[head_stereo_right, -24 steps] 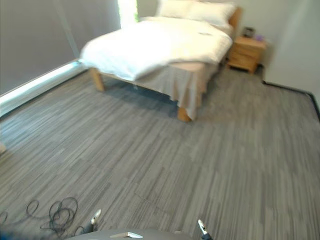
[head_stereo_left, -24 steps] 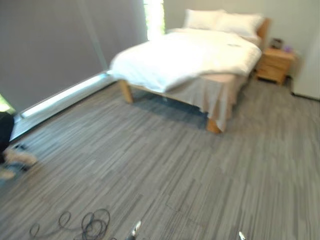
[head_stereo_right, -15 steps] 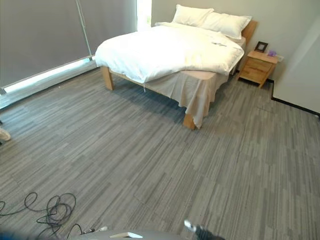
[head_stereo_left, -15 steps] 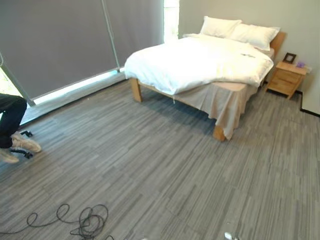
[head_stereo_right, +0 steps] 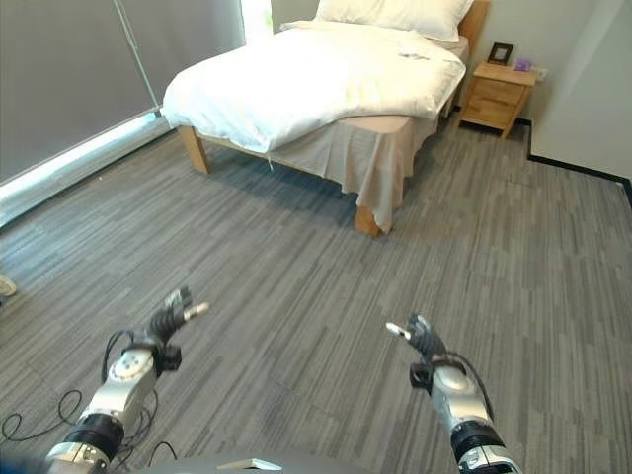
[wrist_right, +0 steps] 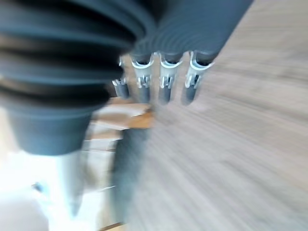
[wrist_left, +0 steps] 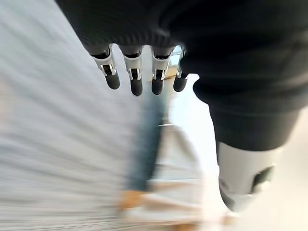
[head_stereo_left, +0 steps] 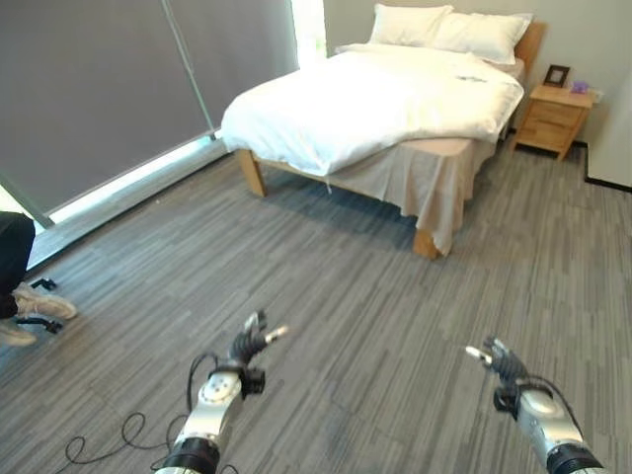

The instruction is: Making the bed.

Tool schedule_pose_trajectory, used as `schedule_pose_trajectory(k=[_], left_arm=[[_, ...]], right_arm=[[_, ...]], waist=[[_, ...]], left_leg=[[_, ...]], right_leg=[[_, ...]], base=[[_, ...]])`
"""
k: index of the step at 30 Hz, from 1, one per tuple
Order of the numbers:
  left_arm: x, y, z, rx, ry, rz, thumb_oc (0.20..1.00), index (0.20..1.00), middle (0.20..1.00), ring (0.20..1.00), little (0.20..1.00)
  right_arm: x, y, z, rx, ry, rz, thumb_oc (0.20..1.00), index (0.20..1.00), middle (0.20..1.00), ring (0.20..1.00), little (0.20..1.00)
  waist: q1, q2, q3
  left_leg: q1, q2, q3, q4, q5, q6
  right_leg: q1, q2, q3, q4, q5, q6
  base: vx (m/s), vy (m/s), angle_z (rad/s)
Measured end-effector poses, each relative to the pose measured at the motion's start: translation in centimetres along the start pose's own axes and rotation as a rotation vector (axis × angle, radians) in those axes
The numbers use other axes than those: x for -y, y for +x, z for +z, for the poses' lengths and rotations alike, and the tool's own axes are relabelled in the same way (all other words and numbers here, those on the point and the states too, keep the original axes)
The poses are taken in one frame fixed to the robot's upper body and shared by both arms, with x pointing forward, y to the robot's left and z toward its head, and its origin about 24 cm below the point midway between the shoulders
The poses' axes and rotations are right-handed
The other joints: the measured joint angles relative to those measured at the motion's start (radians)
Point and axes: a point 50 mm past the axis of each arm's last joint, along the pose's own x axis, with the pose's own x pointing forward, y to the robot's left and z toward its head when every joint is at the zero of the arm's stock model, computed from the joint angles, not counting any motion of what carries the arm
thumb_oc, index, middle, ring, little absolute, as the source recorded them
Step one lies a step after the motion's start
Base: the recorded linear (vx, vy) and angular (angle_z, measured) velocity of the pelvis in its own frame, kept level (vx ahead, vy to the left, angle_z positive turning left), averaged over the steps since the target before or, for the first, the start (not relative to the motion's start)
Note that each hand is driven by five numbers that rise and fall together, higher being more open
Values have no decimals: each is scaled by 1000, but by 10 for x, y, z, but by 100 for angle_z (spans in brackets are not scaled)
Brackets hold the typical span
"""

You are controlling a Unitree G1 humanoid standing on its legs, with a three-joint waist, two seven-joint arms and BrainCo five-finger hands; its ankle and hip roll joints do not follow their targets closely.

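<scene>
Left eye view: duvet [head_stereo_left: 380,104] askew on bed [head_stereo_left: 434,178], far off.
Likely soft, light; grasp hem. Left hand [head_stereo_left: 247,348], right hand [head_stereo_left: 502,363]: fingers extended, empty.

I'm looking at a bedroom here: wooden bed [head_stereo_left: 415,148] with a white duvet [head_stereo_left: 375,99] and two pillows [head_stereo_left: 449,25], a wooden nightstand [head_stereo_left: 555,117] with a small picture frame [head_stereo_left: 557,74], grey roller blinds [head_stereo_left: 109,89], striped grey carpet [head_stereo_left: 375,296].
</scene>
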Motion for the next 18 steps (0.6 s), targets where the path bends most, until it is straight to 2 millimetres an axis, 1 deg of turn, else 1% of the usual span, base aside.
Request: schedule_pose_trajectory(k=[1, 3, 4, 5, 6, 7, 10, 11, 12, 13, 14, 15, 16, 17, 18], left_arm=[[3, 5, -5, -27, -6, -8, 1000, 1000, 1000, 1000, 1000], [0, 5, -12, -61, -8, 13, 1000, 1000, 1000, 1000, 1000], [-2, 4, -17, -83, -3, 22, 1000, 1000, 1000, 1000, 1000], [-3, 0, -23, -113, -4, 30, 1000, 1000, 1000, 1000, 1000], [-6, -9, -34, -165, -5, 39, 1000, 1000, 1000, 1000, 1000], [-7, -14, -40, -192, -13, 51, 1000, 1000, 1000, 1000, 1000], [-6, -25, -57, -266, -50, 78, 1000, 1000, 1000, 1000, 1000], [-7, -26, -62, -287, -63, 92, 1000, 1000, 1000, 1000, 1000], [-8, -27, -64, -302, -65, 102, 1000, 1000, 1000, 1000, 1000], [-8, -26, -64, -301, -64, 109, 1000, 1000, 1000, 1000, 1000], [-6, -25, -64, -302, -63, 110, 1000, 1000, 1000, 1000, 1000], [-5, -19, -60, -291, -56, 105, 1000, 1000, 1000, 1000, 1000], [-5, -17, -58, -283, -53, 104, 1000, 1000, 1000, 1000, 1000], [-8, -16, -57, -278, -47, 114, 1000, 1000, 1000, 1000, 1000], [-15, -16, -57, -287, -20, 121, 1000, 1000, 1000, 1000, 1000]], right_arm=[[-4, 9, 8, 32, -5, 8, 1000, 1000, 1000, 1000, 1000], [-2, 14, 8, 24, -9, -3, 1000, 1000, 1000, 1000, 1000], [0, 14, 4, 8, -12, -11, 1000, 1000, 1000, 1000, 1000], [0, 10, -2, -14, -26, -13, 1000, 1000, 1000, 1000, 1000], [1, 2, -13, -52, -44, -11, 1000, 1000, 1000, 1000, 1000], [1, -2, -19, -72, -39, -14, 1000, 1000, 1000, 1000, 1000], [-7, -13, -35, -140, -13, -3, 1000, 1000, 1000, 1000, 1000], [-11, -13, -37, -148, -11, 11, 1000, 1000, 1000, 1000, 1000], [-14, -11, -36, -144, -16, 27, 1000, 1000, 1000, 1000, 1000], [-14, -11, -36, -145, -18, 29, 1000, 1000, 1000, 1000, 1000], [-14, -6, -30, -128, -36, 39, 1000, 1000, 1000, 1000, 1000], [-15, -1, -22, -97, -53, 58, 1000, 1000, 1000, 1000, 1000], [-16, -3, -24, -105, -51, 61, 1000, 1000, 1000, 1000, 1000], [-19, -2, -24, -103, -43, 65, 1000, 1000, 1000, 1000, 1000], [-25, -1, -22, -91, -22, 71, 1000, 1000, 1000, 1000, 1000]], waist=[[2, -5, 0], [2, -13, 7], [1, -20, 13], [5, -26, 16], [6, -29, 19], [4, -29, 19], [3, -26, 25], [4, -23, 27], [4, -10, 36], [0, -5, 40], [12, 25, 61], [1, 48, 99], [-3, 42, 109], [3, 28, 118], [-6, 5, 133]], left_leg=[[11, -2, 1, -1, -2, -2], [9, -2, 2, -4, -3, -2], [8, -2, 4, -5, -4, -4], [7, -2, 5, -8, -4, -4], [6, -2, 7, -8, -4, -4], [4, -4, 7, -8, -4, -4], [-5, -7, 7, -9, -5, -3], [-8, -9, 6, -9, -6, 0], [-16, -6, 9, -9, -4, 4], [-24, -21, 8, -8, -8, 13], [-27, 5, 11, -6, -4, 29], [-28, 12, 10, 4, -8, 46], [-29, 2, 1, 12, -18, 52], [-37, -15, -8, 25, -39, 59], [-49, -24, 1, 37, -42, 54]], right_leg=[[7, -2, 4, -2, -2, 2], [3, -2, 4, -5, -4, 5], [0, -2, 6, -5, -6, 8], [-4, -2, 8, -6, -11, 15], [-5, -4, 10, -6, -12, 16], [-8, -5, 11, -6, -12, 16], [-18, -7, 14, -5, -6, 12], [-26, -8, 19, 7, 0, 13], [-45, -13, 25, 29, -7, 17], [-68, -16, 29, 72, -8, 25], [-144, -27, 36, 219, -44, 54], [-274, -80, 37, 483, -76, 94], [-328, -113, 39, 606, -102, 97], [-401, -136, 96, 707, -89, 118], [-467, -164, 158, 745, -90, 122]], base=[[13, 24, -14], [32, 35, -6], [35, 36, -6], [56, 75, -7], [43, 59, -6], [56, 90, -4], [17, 111, -3], [-29, 278, -13], [-28, 194, -12], [-9, 258, -26], [95, 120, -16], [99, 112, -3], [165, 22, 5], [350, -113, 15], [356, -112, -1]])
